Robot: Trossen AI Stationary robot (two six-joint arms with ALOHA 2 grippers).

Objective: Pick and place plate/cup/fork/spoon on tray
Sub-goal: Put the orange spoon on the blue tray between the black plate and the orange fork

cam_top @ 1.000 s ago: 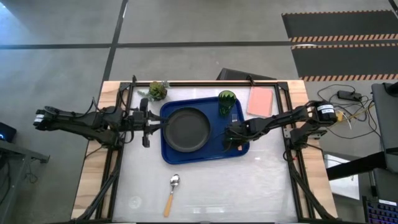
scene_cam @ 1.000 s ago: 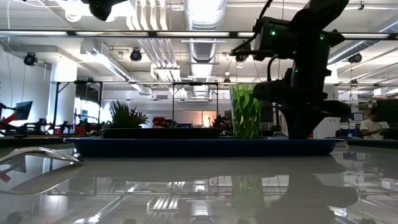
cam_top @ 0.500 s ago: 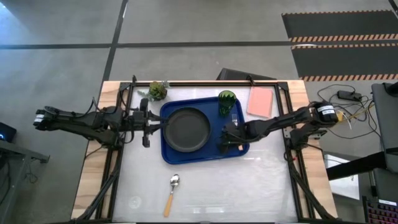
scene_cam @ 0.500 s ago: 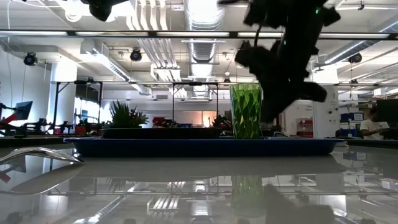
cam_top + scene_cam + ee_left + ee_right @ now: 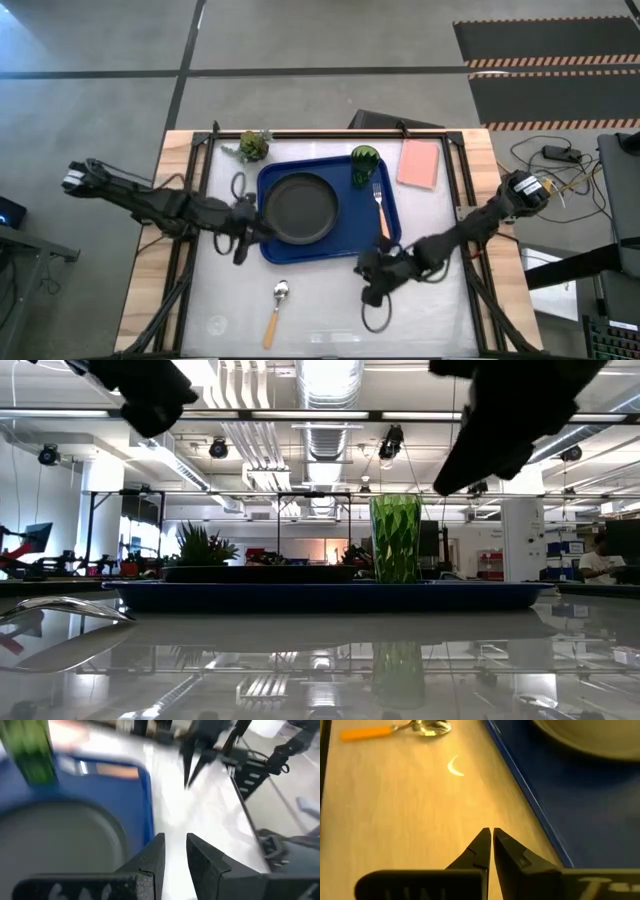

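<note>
The dark blue tray (image 5: 330,240) lies mid-table. On it rest the black plate (image 5: 300,208), the green cup (image 5: 364,165), standing upright at the far right, and the fork (image 5: 380,208), lying flat along the right side. The spoon (image 5: 276,308) lies on the table near the front edge, bowl toward the tray. My left gripper (image 5: 243,238) hovers at the tray's near left corner with a narrow gap between its fingers (image 5: 174,845), empty. My right gripper (image 5: 372,282) is shut and empty (image 5: 491,834) over the table just in front of the tray's near right part.
A small green plant (image 5: 252,146) stands at the far left of the tray. A pink flat rectangle (image 5: 419,163) lies at the far right. A dark cable loop (image 5: 375,318) hangs below my right gripper. White table surface stretches between the spoon and the right edge.
My right gripper has gone from over the tray's right side toward the table's near edge, off the tray, leaving the fork lying flat there. My left gripper has moved from the tray's left edge almost straight nearer, to the tray's near left corner.
</note>
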